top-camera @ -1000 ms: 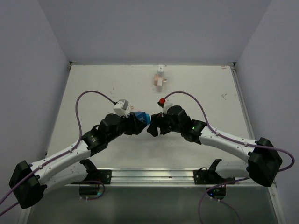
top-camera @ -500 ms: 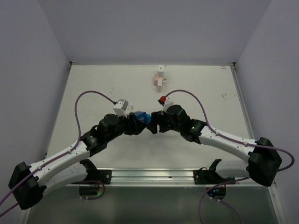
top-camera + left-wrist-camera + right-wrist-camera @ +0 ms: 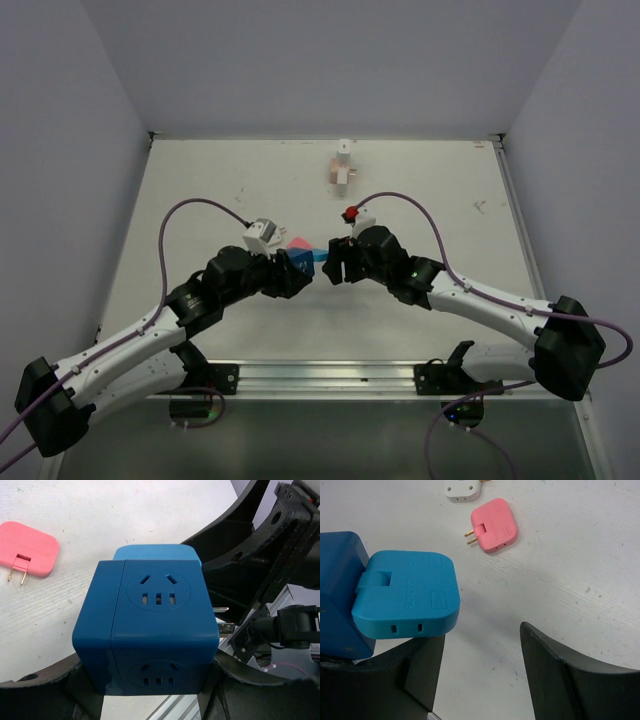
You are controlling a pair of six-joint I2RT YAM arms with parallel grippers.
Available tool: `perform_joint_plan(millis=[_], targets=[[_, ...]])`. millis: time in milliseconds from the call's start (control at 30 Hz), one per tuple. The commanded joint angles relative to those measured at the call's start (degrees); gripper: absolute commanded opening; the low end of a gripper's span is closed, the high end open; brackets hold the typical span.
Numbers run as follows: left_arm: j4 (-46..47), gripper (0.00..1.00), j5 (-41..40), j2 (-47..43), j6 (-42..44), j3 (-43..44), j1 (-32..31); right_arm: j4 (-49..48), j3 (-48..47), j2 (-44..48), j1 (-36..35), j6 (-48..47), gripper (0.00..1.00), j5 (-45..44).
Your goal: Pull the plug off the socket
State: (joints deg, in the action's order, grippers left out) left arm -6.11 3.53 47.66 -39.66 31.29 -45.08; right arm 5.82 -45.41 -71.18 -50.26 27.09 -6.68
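Observation:
My left gripper (image 3: 150,700) is shut on a dark blue cube socket (image 3: 150,630), held well above the table; in the top view the socket (image 3: 297,266) is at mid-table. A light blue flat plug (image 3: 407,595) sits against the cube's far face, its tab touching the cube; it also shows in the top view (image 3: 320,258) and behind the cube in the left wrist view (image 3: 155,554). My right gripper (image 3: 480,670) is open. Its left finger (image 3: 420,670) is under the plug's edge and its right finger stands well apart. Two metal prongs (image 3: 222,619) stick out of the cube's right side.
A pink flat plug (image 3: 492,525) lies on the table beyond the cube, also in the top view (image 3: 298,244) and the left wrist view (image 3: 27,555). A white plug (image 3: 462,489) lies further off. A white and orange adapter (image 3: 343,170) stands at the far edge.
My left arm has drawn the cube a little to the front, uncovering the pink plug on the table. My right gripper is still at the light blue plug.

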Motion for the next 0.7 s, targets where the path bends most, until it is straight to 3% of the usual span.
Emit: perform_joint_plan(millis=[0, 400, 500, 667], targets=[[-0.74, 0.0, 5.43, -1.08, 2.74, 2.9, -0.09, -1.61, -2.05, 1.3, -0.01, -1.25, 0.65, -3.17], [2.41, 0.0, 2.01, -4.59, 10.3, -0.34, -0.09, 2.87, -1.88, 6.48, -0.01, -0.38, 0.65, -4.04], [7.84, 0.0, 2.01, -5.82, 12.5, -2.89, -0.09, 6.03, -1.26, 9.73, 0.25, 2.87, 0.65, -5.01], [12.34, 0.0, 2.71, -4.25, 14.08, -4.83, -0.1, 10.26, -0.91, 14.3, 0.43, 19.73, 0.67, -8.61]])
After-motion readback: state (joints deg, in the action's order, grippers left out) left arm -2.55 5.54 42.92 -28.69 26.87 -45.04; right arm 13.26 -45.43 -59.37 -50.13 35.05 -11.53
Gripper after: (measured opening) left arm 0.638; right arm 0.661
